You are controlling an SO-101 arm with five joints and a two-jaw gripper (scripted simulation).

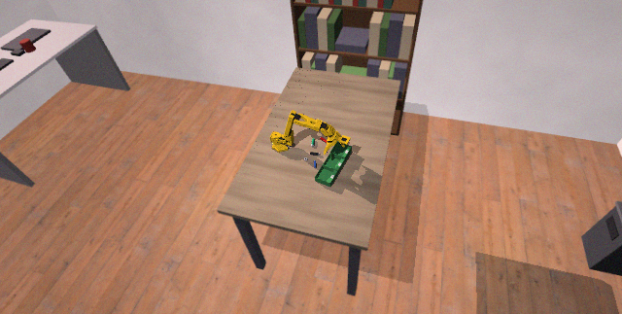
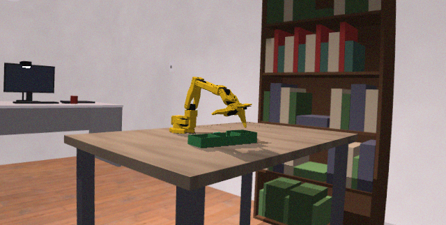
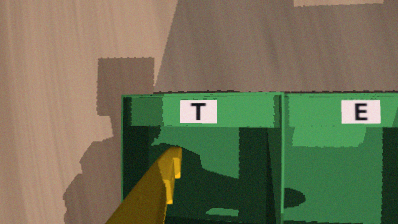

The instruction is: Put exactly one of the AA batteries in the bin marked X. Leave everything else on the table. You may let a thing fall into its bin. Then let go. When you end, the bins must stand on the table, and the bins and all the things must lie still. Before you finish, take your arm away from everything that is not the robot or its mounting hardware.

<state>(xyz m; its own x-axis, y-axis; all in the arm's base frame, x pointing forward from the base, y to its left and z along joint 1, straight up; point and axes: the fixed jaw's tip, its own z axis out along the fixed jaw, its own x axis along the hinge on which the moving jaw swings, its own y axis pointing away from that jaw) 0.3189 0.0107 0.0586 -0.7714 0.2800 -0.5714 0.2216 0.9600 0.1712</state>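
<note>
My gripper [image 2: 240, 114] is open and empty. It hangs above the far end of a green row of bins [image 1: 333, 165], also seen in the side view [image 2: 223, 138]. In the wrist view one yellow finger [image 3: 160, 192] reaches over the bin marked T [image 3: 200, 160], and the bin marked E [image 3: 340, 160] lies beside it. No bin marked X shows in the wrist view. Several small things lie on the table between the arm's base and the bins, among them a red one [image 1: 323, 139], a black one [image 1: 314, 153] and a blue one [image 1: 315, 163]. They are too small for me to tell which are AA batteries.
The arm's base [image 1: 281, 141] stands left of the small things. A bookshelf [image 1: 357, 17] stands behind the table's far edge. The bins lie toward the table's right side.
</note>
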